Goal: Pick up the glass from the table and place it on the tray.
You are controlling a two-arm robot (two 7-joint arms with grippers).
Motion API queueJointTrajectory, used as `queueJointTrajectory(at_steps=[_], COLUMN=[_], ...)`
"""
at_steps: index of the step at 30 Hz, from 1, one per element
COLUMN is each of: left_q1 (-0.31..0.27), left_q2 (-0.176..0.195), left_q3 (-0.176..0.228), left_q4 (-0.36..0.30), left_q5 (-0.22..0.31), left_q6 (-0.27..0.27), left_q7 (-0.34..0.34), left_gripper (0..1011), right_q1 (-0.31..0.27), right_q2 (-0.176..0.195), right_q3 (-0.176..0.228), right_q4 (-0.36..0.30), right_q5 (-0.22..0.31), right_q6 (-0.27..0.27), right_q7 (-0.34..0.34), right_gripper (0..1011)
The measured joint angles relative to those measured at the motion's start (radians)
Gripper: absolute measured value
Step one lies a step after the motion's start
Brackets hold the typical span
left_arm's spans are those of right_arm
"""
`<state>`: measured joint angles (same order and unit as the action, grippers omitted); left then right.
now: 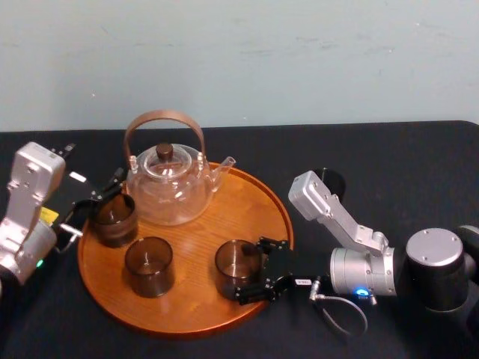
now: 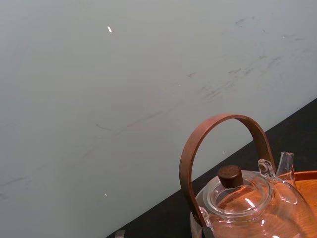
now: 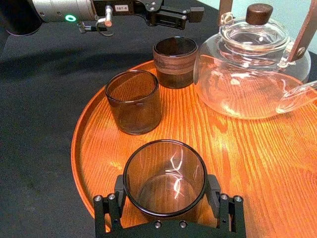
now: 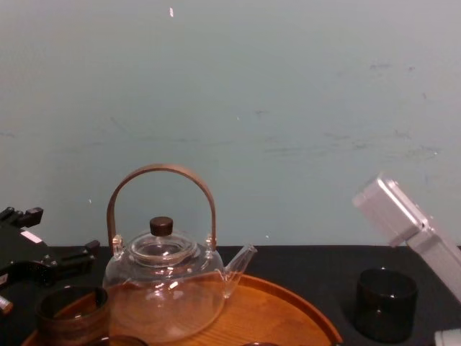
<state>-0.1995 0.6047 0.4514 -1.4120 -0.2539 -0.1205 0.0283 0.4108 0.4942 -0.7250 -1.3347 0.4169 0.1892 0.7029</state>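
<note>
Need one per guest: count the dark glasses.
4 glasses. Three on the tray: one by the teapot, one in front, one at the right tool. One on the table, far right.

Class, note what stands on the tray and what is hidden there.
On the tray: a teapot, a left glass, a middle glass, and a right glass with the right end effector around it. The left end effector hides some far-left rim.

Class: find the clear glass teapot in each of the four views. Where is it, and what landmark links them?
Head view: teapot at far left of the tray.
Chest view: teapot low, left of centre.
Left wrist view: teapot close, handle arching against the wall.
Right wrist view: teapot beyond the dark glasses.
Shared landmark: the orange-brown tray beneath it.
</note>
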Motion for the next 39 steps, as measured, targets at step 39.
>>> queueJointTrajectory(at_steps=[39], left_q1=[0.0], left_q2=[0.0], left_q3=[0.0], left_q4=[0.0], left_q5=[0.0], left_q6=[0.0], left_q7=[0.0], left_gripper=[1001], right_q1=[-0.173], right_q2=[0.23], right_q3=[0.132], right_q4=[-0.209], right_q5=[0.118], right_q6=[-0.035], right_q7=[0.003], right_gripper=[1002])
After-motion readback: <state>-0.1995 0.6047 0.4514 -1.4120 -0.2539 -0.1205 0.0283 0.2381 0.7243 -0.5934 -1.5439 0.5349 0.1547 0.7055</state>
